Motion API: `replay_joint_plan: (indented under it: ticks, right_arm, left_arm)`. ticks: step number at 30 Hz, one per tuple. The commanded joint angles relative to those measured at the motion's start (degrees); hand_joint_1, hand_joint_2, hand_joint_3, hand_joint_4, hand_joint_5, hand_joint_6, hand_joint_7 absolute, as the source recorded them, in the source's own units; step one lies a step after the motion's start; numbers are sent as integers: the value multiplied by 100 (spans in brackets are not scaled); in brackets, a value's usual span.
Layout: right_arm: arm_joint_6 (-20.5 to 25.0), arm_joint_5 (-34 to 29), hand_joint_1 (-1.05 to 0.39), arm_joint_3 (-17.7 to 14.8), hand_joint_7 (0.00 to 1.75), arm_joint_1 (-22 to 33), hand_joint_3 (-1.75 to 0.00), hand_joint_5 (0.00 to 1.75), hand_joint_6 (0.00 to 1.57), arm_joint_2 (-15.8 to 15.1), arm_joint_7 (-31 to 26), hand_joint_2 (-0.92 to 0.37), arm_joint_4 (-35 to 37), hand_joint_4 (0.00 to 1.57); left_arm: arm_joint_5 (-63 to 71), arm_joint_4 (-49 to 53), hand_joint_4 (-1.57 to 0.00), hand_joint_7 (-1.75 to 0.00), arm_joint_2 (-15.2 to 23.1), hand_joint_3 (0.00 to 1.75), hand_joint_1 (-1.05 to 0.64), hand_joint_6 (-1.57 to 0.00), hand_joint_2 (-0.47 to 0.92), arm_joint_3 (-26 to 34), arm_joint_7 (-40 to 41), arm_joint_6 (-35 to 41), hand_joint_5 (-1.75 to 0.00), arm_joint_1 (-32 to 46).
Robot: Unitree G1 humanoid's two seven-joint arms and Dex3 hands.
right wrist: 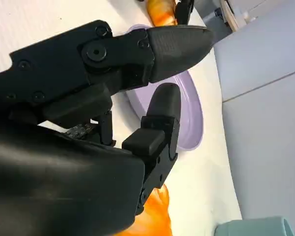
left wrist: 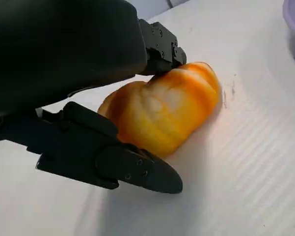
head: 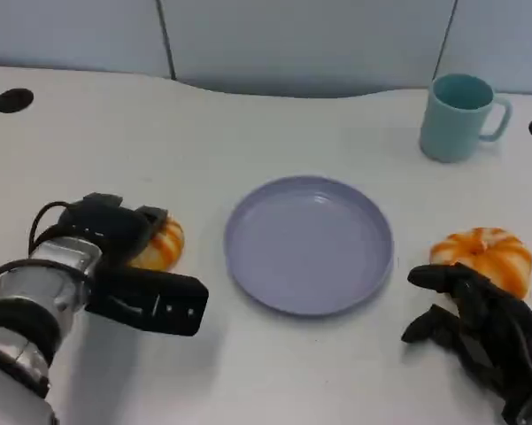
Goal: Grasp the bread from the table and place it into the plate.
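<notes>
Worktop (head: 274, 115) carries the lavender plate (head: 308, 243), bare, so placing is not yet done. Left robot hand (head: 128, 257) straddles the left bread (left wrist: 162, 115), fingers around it, bread resting on the worktop. Right robot hand (head: 478, 328) holds nothing, fingers loosely apart, just beside the second bread (head: 482, 255).

The left forearm (head: 22, 310) is a silver, ribbed cylinder with dark rings, and thin black cables (head: 37, 230) loop from it toward the wrist. The left hand (head: 128, 266) is matte black, boxy, with small screws along its fingers (left wrist: 137, 169). The right hand (head: 482, 328) is black too, its segmented fingers (right wrist: 162, 44) ending in smooth rounded tips, round screw heads at the pivots.
</notes>
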Motion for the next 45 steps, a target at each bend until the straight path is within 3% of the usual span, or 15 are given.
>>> replay_joint_plan:
  ticks: [1,11,14,17,19,21,22,25,30,33,36,39,41,43,45]
  right_arm:
    - [227,12,-44,-16,99,263,-29,142,59,-106,-19,-92,-109,59]
    - [552,116,-42,-43,100,487,-28,139,58,-99,-80,-92,-523,59]
    - [616,98,-43,-26,101,553,-27,139,60,-82,-141,-92,-655,59]
    - [723,90,-43,-7,102,585,-26,138,60,-78,-225,-92,-756,60]
    - [713,94,-43,-7,102,577,-26,139,59,-80,-224,-92,-741,61]
    - [722,106,-44,-14,102,562,-26,139,59,-79,-232,-92,-728,61]
    - [732,115,-44,-20,102,553,-25,139,59,-77,-236,-92,-723,61]
    - [764,116,-44,-11,103,534,-26,140,57,-81,-241,-92,-730,60]
    - [744,75,-43,1,104,490,-27,141,57,-67,-297,-92,-685,60]
    - [670,43,-42,15,104,451,-28,140,56,-74,-273,-92,-614,60]
    - [639,63,-43,6,103,402,-29,140,56,-93,-219,-92,-526,59]
    - [617,64,-44,-5,103,365,-28,140,57,-103,-209,-92,-455,59]
    - [592,59,-44,-14,103,345,-28,140,57,-106,-205,-92,-410,59]
    - [500,23,-44,1,103,317,-28,140,57,-115,-184,-92,-343,60]
    - [453,36,-43,-3,103,293,-28,140,57,-121,-138,-92,-293,60]
  left_arm:
    - [-43,444,-1,0,-126,0,-76,-11,89,-179,166,175,-2,-100]
    - [-187,656,0,0,-251,1,-73,-5,91,-328,198,294,0,-152]
    - [-363,658,-16,-6,-237,3,-60,-21,92,-243,226,91,-8,-91]
    - [-498,634,-77,-9,-190,11,-39,-84,92,-200,413,-216,-45,-22]
    - [-447,616,-77,-13,-150,14,-38,-110,92,-277,732,-387,-137,38]
    - [-444,607,-72,-65,-114,22,-36,-90,92,-297,1027,-532,-165,92]
    - [-446,606,-70,-116,-99,36,-36,-70,92,-307,1145,-582,-171,109]
    - [-413,593,-74,-151,-43,47,-32,-58,92,-364,1641,-730,-174,160]
    - [-331,595,-78,-140,11,42,-30,-60,92,-510,2037,-852,-175,161]
    - [-304,580,-79,-158,49,42,-27,-57,92,-570,2268,-898,-175,138]
    - [-383,566,-76,-102,100,28,-28,-71,92,-530,2364,-951,-175,70]
    - [-539,543,-76,-86,121,27,-29,-77,92,-385,2411,-1011,-175,23]
    - [-660,522,-78,-138,128,34,-26,-65,92,-250,2468,-1075,-175,6]
    - [-950,464,-80,-157,131,34,-23,-61,91,44,2536,-1237,-175,-40]
    - [-1129,415,-79,-141,141,31,-22,-64,91,225,2469,-1312,-175,-120]
